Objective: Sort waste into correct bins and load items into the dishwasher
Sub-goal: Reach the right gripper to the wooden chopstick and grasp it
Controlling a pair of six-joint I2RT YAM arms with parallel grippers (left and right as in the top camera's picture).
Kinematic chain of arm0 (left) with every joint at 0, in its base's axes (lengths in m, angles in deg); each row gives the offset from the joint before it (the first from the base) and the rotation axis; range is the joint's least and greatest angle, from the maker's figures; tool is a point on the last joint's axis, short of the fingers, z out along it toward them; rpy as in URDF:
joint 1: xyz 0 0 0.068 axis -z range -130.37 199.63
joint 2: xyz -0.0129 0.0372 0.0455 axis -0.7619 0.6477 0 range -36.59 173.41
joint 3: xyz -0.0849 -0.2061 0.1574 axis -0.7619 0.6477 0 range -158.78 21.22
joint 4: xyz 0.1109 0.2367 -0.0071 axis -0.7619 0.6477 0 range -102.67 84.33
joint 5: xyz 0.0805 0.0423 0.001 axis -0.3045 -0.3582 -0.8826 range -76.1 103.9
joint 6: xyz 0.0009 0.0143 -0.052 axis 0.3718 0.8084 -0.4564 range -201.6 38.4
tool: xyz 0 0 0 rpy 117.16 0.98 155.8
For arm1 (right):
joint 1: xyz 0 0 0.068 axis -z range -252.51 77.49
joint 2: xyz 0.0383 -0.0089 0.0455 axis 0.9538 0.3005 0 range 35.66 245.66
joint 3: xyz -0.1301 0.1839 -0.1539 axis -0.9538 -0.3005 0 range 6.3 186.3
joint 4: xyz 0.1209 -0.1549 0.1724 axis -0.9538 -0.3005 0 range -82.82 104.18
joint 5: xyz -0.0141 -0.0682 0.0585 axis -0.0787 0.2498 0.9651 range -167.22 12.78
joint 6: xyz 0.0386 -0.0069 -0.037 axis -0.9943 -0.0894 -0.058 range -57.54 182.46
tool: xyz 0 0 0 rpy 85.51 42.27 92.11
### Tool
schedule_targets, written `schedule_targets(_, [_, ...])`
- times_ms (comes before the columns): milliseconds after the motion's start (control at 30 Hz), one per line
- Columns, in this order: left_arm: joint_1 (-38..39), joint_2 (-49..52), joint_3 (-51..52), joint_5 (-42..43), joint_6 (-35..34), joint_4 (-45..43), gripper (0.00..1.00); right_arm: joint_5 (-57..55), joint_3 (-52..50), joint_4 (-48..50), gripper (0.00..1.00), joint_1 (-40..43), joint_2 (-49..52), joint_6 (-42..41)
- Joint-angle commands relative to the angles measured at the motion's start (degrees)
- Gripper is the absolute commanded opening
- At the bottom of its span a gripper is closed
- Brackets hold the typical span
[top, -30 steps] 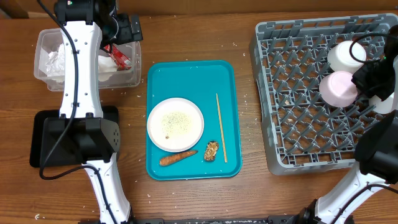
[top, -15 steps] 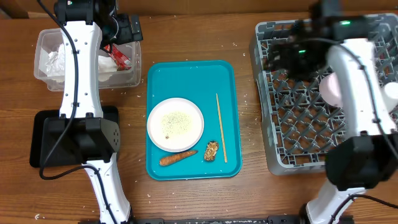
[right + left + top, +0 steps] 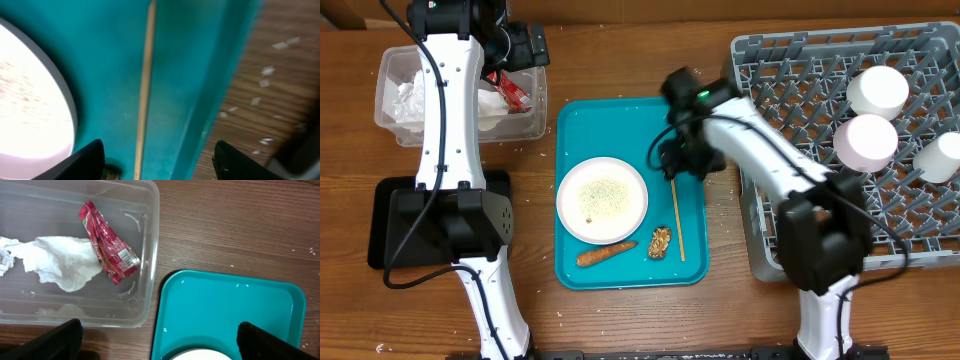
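Observation:
A thin wooden chopstick point(image 3: 676, 215) lies on the teal tray's point(image 3: 630, 120) right side. My right gripper point(image 3: 682, 160) hovers over its upper end, open. In the right wrist view the chopstick point(image 3: 145, 90) runs between the spread fingers of that gripper point(image 3: 160, 165), untouched. The white plate point(image 3: 602, 200) carries rice grains; a carrot piece point(image 3: 606, 254) and a brown lump point(image 3: 660, 241) lie below it. My left gripper point(image 3: 525, 45) hangs open and empty by the clear tub point(image 3: 460, 130), which holds napkins point(image 3: 60, 265) and the red wrapper point(image 3: 107, 242).
The grey dish rack point(image 3: 790, 200) at the right holds a white cup point(image 3: 877, 90), a pale bowl point(image 3: 865, 141) and another white piece point(image 3: 945, 157). The black tray point(image 3: 390, 215) lies under the left arm's middle. Rice grains are scattered on the wood by the teal tray.
My right arm swung left from the dish rack to the teal tray, above the chopstick, and its jaws opened. The left arm stayed still.

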Motion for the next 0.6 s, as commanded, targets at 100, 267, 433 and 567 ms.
schedule_targets(100, [0.37,0.04,-0.79,-0.2,-0.52,-0.17,1.0,-3.93,-0.39,0.28,0.64,-3.61,4.09,-1.42])
schedule_targets(267, [0.37,0.04,-0.79,-0.2,-0.52,-0.17,1.0,-3.91,-0.39,0.35,0.61,-3.72,6.78,-1.55])
schedule_targets(433, [0.37,0.04,-0.79,-0.2,-0.52,-0.17,1.0,-2.78,-0.39,0.33,0.54,-3.65,8.46,-1.55])
schedule_targets(567, [0.37,0.04,-0.79,-0.2,-0.52,-0.17,1.0,-1.97,-0.39,0.31,0.41,-3.91,8.55,-2.4])
